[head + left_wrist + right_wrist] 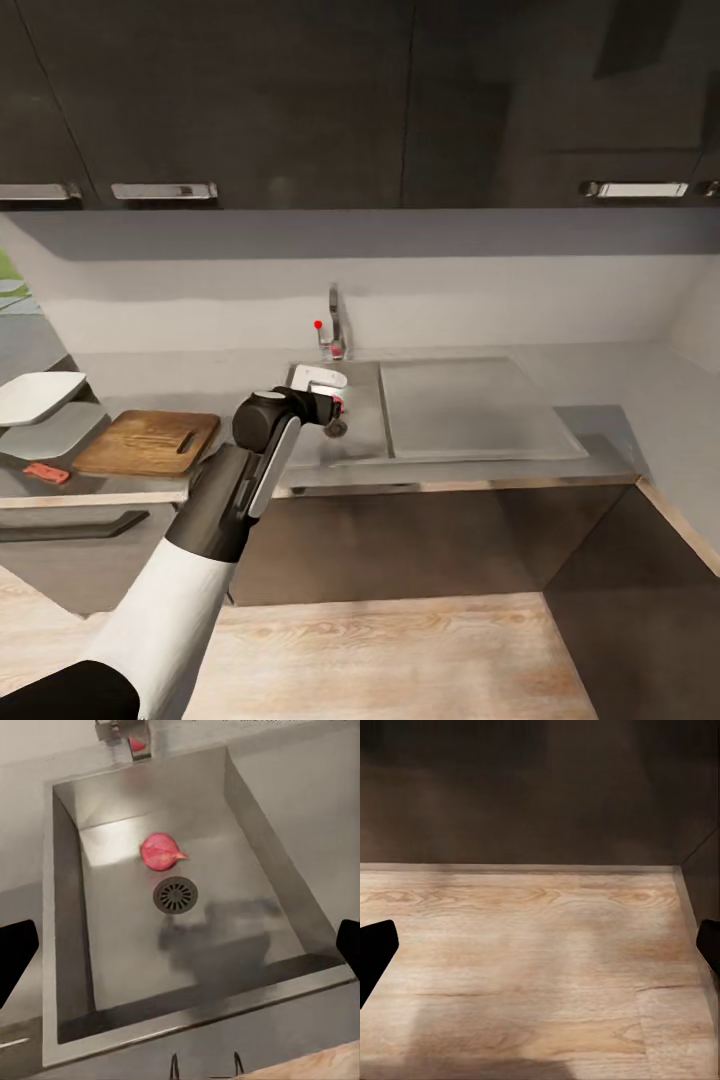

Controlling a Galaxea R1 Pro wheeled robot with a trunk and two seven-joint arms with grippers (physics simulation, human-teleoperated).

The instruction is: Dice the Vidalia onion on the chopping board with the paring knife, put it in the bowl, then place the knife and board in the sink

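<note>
From the head camera, I see my left arm reaching forward over the countertop (pixel 640 400), its left gripper (pixel 335 412) poised above the sink (pixel 360 440) just in front of the chrome tap (pixel 335 325) with its red dot; from this angle I cannot tell how far the fingers stand apart. The basin sits at the left of the grey recessed unit, with the flat drainboard (pixel 470 410) stretching away to its right. On the worktop to the left of the sink lies the chopping board (pixel 150 442), and the paring knife (pixel 47 472) with its orange-red handle rests near the front edge, just beside the board's left end. The white bowl (pixel 35 395) stands behind the knife at the far left. Glossy black upper cabinets (pixel 300 100) run above the pale backsplash. From the left wrist camera, I look straight down into the sink (pixel 67 892), where the Vidalia onion (pixel 160 852), reddish pink, lies on the basin floor just beside the round drain (pixel 175 895), on the tap side of it. The left gripper (pixel 180 952) is spread wide, its dark fingertips (pixel 15 952) at the frame's opposite edges, clear of the onion. From the right wrist camera, I see the right gripper (pixel 540 952) also spread wide, holding nothing, over light wood floor (pixel 532 967) beside dark lower units (pixel 540 795).
</note>
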